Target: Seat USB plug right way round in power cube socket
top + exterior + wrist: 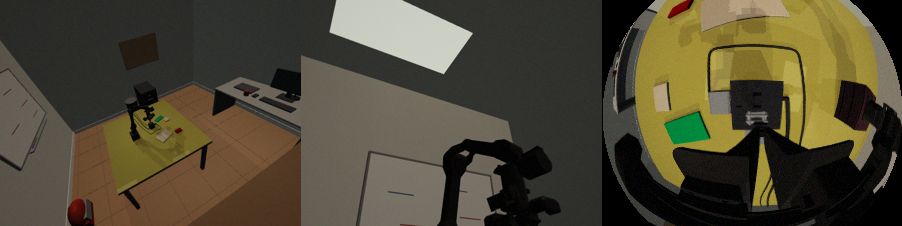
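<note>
The pincer (150, 122) (761, 130) is closed to a narrow gap at the top of the cube (151, 126) (739, 92), pinching what I judge to be the plug. A silvery piece right at the tips in the wrist view is probably that plug (756, 118), placed at the cube's near edge there; the dark fingers cover much of that spot. How deep it sits, and which way round it is, I cannot tell.

So the grip looks done. Whether the plug is still jammed, lifted free or already turned does not show, and I would count the seating as unproven. Left to do, as I judge it: draw it out and turn it if it is still reversed, press it fully home, open the pincer, and take the arm (132, 116) (453, 184) (887, 120) away.

The cube stands on the counter (124, 162) (684, 60), right of the arm's foot in the top view, with the black cable (160, 128) (757, 46) looping round it. The green block (159, 118) (688, 128) lies to the far right of it, the red box (178, 130) (680, 9) farther right, the book (164, 136) (744, 14) nearer; all are on the counter. A snagged cable could drag the cube.
</note>
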{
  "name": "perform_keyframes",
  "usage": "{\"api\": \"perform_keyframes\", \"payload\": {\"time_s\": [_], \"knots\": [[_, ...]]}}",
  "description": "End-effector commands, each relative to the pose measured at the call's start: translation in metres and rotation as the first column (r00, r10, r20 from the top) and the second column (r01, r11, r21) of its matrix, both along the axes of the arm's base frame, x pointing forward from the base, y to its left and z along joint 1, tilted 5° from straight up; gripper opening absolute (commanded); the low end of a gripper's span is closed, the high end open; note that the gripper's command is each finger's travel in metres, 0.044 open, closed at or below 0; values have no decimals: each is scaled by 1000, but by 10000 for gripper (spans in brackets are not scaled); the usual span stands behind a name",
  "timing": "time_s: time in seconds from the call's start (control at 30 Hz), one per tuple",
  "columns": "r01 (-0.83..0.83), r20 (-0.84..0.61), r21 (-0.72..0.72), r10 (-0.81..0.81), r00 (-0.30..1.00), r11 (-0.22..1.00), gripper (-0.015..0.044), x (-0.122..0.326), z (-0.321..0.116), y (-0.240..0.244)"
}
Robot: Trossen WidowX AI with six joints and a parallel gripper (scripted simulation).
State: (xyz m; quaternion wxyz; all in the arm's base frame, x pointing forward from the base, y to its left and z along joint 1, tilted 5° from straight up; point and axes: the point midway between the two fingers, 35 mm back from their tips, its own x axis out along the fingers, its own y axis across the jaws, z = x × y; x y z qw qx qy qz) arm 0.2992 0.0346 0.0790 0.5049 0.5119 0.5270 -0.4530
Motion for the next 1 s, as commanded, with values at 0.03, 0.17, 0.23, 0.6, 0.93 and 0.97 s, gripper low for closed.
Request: {"api": "perform_keyframes", "payload": {"time_s": [0.03,0.17,0.23,0.6,0.93,0.97], "knots": [[-3,11,1,3,1000,1000,0,2,5,0],[-2,9,1,2,1000,1000,0,2,5,0],[-17,8,0,17,1000,1000,0,1,4,0],[-270,25,-13,271,962,963,0,1,2,0],[-509,40,-30,509,860,860,0,1,2,0],[-531,42,-32,532,846,847,0,1,2,0]]}}
